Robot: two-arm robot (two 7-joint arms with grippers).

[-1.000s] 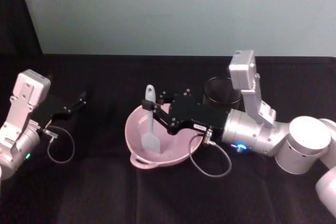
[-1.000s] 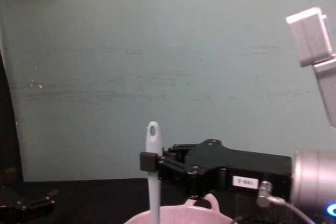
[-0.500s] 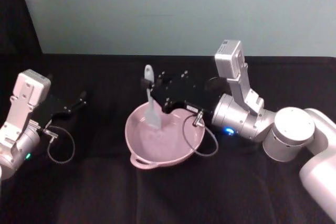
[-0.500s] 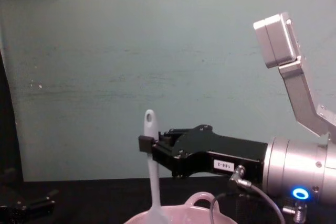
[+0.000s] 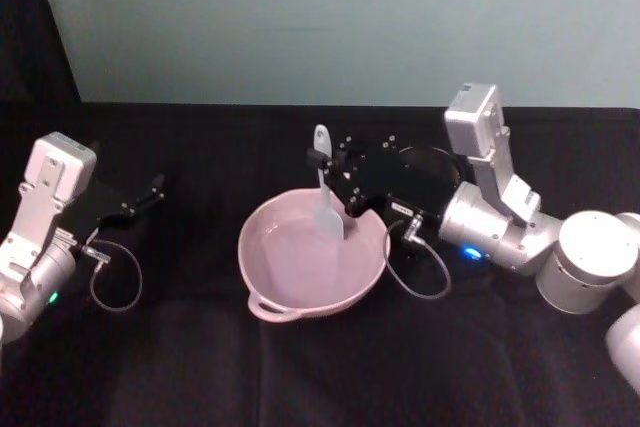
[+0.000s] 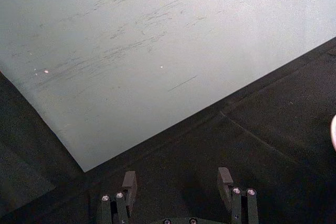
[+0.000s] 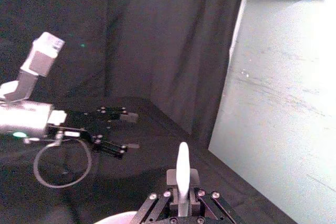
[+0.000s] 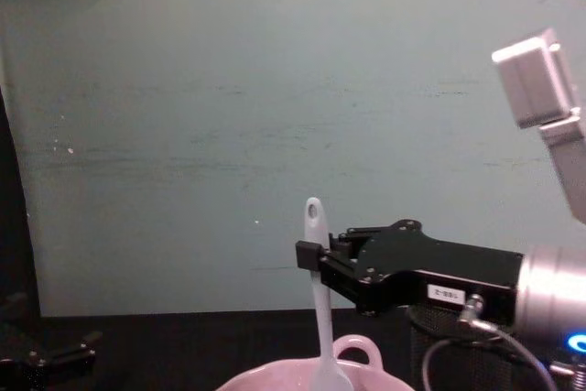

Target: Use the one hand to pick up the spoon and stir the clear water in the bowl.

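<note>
The pale pink bowl (image 5: 300,287) sits mid-table with its loop handle at the near rim. The white spoon (image 5: 328,217) stands nearly upright, blade down inside the bowl at its far right side. My right gripper (image 5: 322,159) reaches in from the right and is shut on the spoon's handle just below the hole. From the chest view the spoon (image 8: 318,309) rises out of the bowl (image 8: 265,379), held by the right gripper (image 8: 311,255). In the right wrist view the spoon (image 7: 182,166) sticks up between the fingers. My left gripper (image 5: 150,192) is parked at the far left, open (image 6: 177,182).
A black wire-mesh cup (image 5: 432,169) stands behind the right wrist, close to the bowl's far right rim, also seen as the mesh cup (image 8: 449,354). A loose cable (image 5: 425,282) hangs from the right wrist beside the bowl. Black cloth covers the table; a teal wall stands behind.
The right gripper has carried the spoon from the bowl's far left side to its far right side, the blade staying inside the bowl. The left arm has not moved.
</note>
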